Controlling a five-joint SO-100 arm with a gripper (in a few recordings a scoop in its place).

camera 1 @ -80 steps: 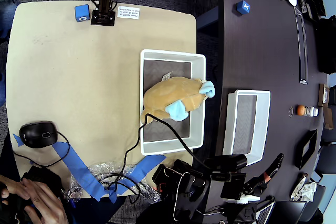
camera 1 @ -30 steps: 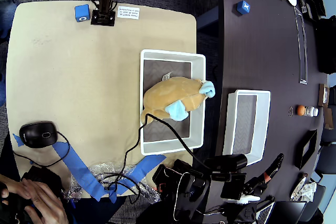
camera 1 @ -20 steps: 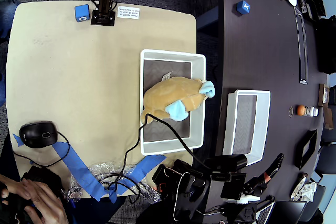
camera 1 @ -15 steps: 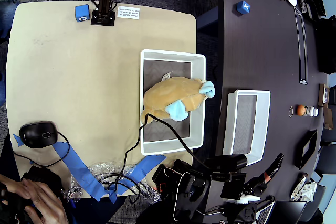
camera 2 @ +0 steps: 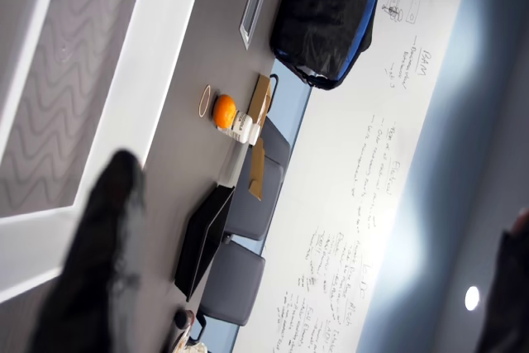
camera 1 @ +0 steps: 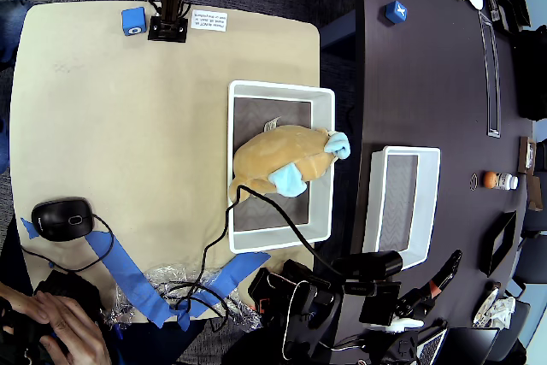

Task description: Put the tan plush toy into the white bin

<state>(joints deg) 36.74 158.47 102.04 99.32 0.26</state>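
Note:
The tan plush toy point(camera 1: 282, 160), tan-orange with light blue limbs, lies inside the white bin point(camera 1: 323, 160), the larger one at the light table's right edge. It covers the middle of the bin's grey bottom, with one blue limb against the right wall. The black arm point(camera 1: 367, 264) sits folded low at the bottom of the overhead view, apart from the toy. In the wrist view my gripper point(camera 2: 318, 196) is open: one dark blurred finger point(camera 2: 95, 262) at lower left, the other at the right edge, nothing between them.
A narrower white bin point(camera 1: 402, 204) stands on the dark table to the right; its rim point(camera 2: 157, 64) shows in the wrist view. A black cable point(camera 1: 256, 203) runs over the larger bin's front corner. Mouse point(camera 1: 61, 218), blue tape point(camera 1: 128, 279), blue cubes point(camera 1: 133, 20), a person's hands point(camera 1: 51, 326).
The toy, the bins and the arm have stayed put. The person's hands at the bottom left have stayed put too.

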